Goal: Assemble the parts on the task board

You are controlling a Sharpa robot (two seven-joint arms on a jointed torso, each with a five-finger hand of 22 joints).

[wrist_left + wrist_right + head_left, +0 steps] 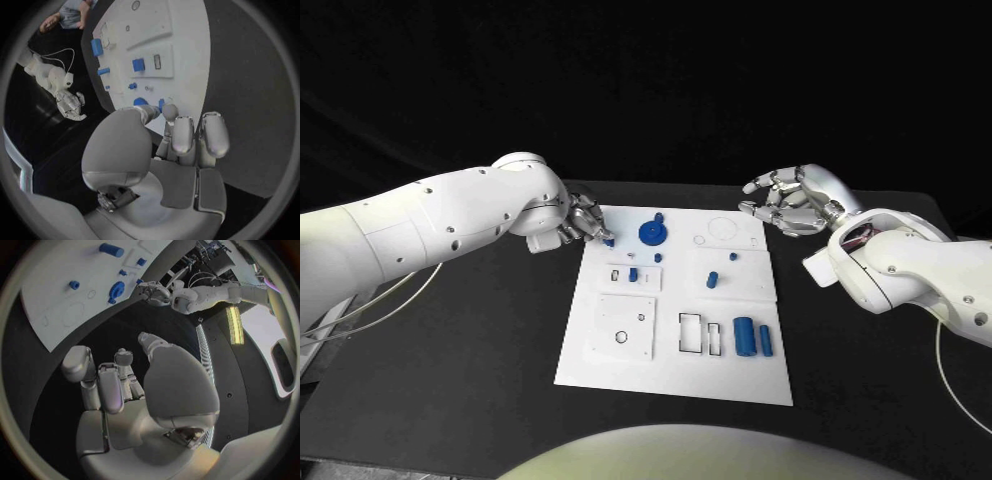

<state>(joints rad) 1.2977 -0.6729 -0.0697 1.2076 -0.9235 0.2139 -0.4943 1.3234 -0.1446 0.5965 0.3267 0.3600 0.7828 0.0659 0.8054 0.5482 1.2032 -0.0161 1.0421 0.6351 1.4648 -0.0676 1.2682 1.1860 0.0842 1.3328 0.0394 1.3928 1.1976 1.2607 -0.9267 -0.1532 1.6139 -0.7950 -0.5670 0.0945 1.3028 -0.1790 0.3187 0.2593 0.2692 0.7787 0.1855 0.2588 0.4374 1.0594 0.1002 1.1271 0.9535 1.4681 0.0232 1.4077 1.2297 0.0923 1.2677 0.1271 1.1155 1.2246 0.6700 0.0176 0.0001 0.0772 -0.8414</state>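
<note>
The white task board (620, 362) lies mid-table. My left hand (574, 222) hovers at its far left corner and pinches a small blue part (607, 241) at its fingertips; the left wrist view shows that part (161, 104) between thumb and fingertip. Just beside it a blue disc (653, 233) stands on the board. Small blue parts (713, 279) sit mid-board, and two blue cylinders (754, 338) lie near the right edge. My right hand (790, 200) hangs past the far right corner, off the board, fingers loosely bent and holding nothing.
The black table (473, 360) surrounds the board on all sides. Empty outlined slots (692, 333) mark the near half of the board. A cable (372, 300) trails from my left arm over the table's left side.
</note>
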